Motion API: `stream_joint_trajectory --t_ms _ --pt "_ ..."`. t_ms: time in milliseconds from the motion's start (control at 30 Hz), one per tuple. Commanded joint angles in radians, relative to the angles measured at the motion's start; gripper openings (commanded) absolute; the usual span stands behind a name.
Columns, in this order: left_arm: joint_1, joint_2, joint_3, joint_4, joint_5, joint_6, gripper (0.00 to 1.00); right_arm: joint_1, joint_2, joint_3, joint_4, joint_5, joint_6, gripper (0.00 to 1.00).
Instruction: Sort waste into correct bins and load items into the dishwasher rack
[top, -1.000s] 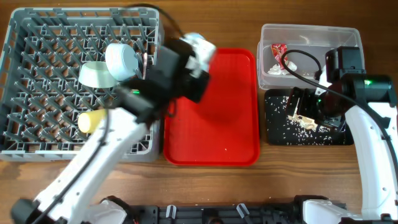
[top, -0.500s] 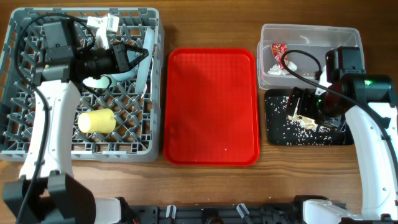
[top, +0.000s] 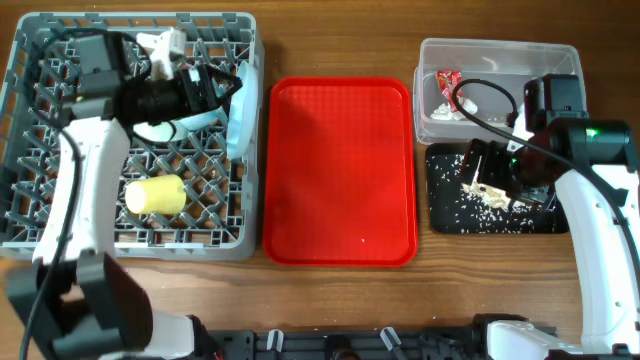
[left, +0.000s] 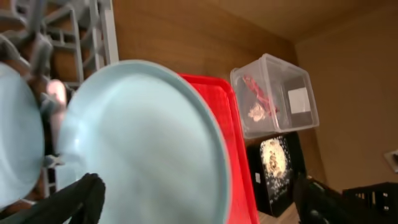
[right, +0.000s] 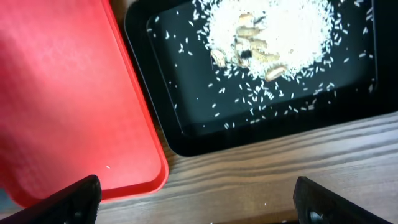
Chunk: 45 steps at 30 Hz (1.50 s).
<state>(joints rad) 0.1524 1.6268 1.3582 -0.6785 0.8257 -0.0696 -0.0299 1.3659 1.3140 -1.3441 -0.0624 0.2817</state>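
The pale blue plate (top: 240, 118) stands on edge among the pegs at the right side of the grey dishwasher rack (top: 20, 130). My left gripper (top: 218, 88) is open around it; in the left wrist view the plate (left: 143, 143) fills the space between the spread fingers (left: 84, 199) of the left gripper (left: 199, 202), beside a pale blue bowl (left: 15, 137). A yellow cup (top: 155, 193) lies in the rack. My right gripper (top: 487, 180) hangs open over the black tray (top: 445, 215) of rice scraps (right: 280, 31); the right gripper (right: 199, 202) holds nothing. The red-and-white wrapper (top: 446, 80) lies in the clear tub (top: 497, 48).
The flat red serving tray (top: 340, 170) lies between the rack and the bins, with a stray grain on it. The left arm's body covers the rack's back rows. Bare wood runs along the table's front edge.
The left arm swung from the red tray's edge into the rack with the plate, and its jaws have opened. The plate now stands among the pegs. The right arm has barely moved.
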Motion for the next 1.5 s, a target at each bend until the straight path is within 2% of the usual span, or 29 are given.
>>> stream_joint_trajectory --t_ms 0,100,133,233,333,433,600,700,800,1000,1300,1400,1467 --pt "-0.012 -0.141 -0.002 -0.122 -0.245 -0.021 1.0 0.009 -0.015 0.019 0.101 -0.274 -0.161 1.0" --pt "-0.083 -0.155 -0.003 -0.358 -0.61 -0.18 1.0 0.08 -0.011 0.019 0.285 -0.268 -0.18 1.0" --pt "-0.101 -0.155 -0.003 -0.44 -0.676 -0.208 1.0 0.104 0.007 0.019 0.328 -0.194 -0.175 1.0" --pt "-0.109 -0.155 -0.003 -0.617 -0.76 -0.208 1.0 0.109 0.073 0.019 0.291 -0.114 -0.169 1.0" --pt "-0.11 -0.162 -0.004 -0.7 -0.812 -0.208 1.0 0.109 0.083 0.008 0.233 -0.105 -0.104 0.99" --pt "-0.15 -0.293 -0.087 -0.63 -0.812 -0.17 1.0 0.109 -0.029 -0.087 0.283 -0.096 -0.072 1.0" --pt "-0.262 -0.779 -0.381 -0.404 -0.789 -0.139 1.0 0.109 -0.483 -0.369 0.464 -0.054 -0.072 1.0" --pt "-0.303 -1.063 -0.48 -0.349 -0.791 -0.147 1.0 0.109 -0.705 -0.43 0.457 0.021 -0.072 1.0" --pt "-0.303 -1.207 -0.481 -0.343 -0.79 -0.148 1.0 0.109 -0.79 -0.43 0.449 0.019 -0.071 1.0" --pt "-0.303 -1.238 -0.481 -0.465 -0.79 -0.148 1.0 0.109 -0.758 -0.43 0.446 0.019 -0.071 1.0" --pt "-0.303 -1.238 -0.481 -0.467 -0.79 -0.147 1.0 0.109 -0.783 -0.433 0.459 0.05 -0.072 1.0" --pt "-0.303 -1.238 -0.481 -0.467 -0.79 -0.147 1.0 0.109 -0.966 -0.581 0.645 0.047 -0.072 1.0" --pt "-0.303 -1.238 -0.481 -0.467 -0.79 -0.147 1.0 0.124 -1.126 -0.785 0.866 0.029 -0.072 1.0"
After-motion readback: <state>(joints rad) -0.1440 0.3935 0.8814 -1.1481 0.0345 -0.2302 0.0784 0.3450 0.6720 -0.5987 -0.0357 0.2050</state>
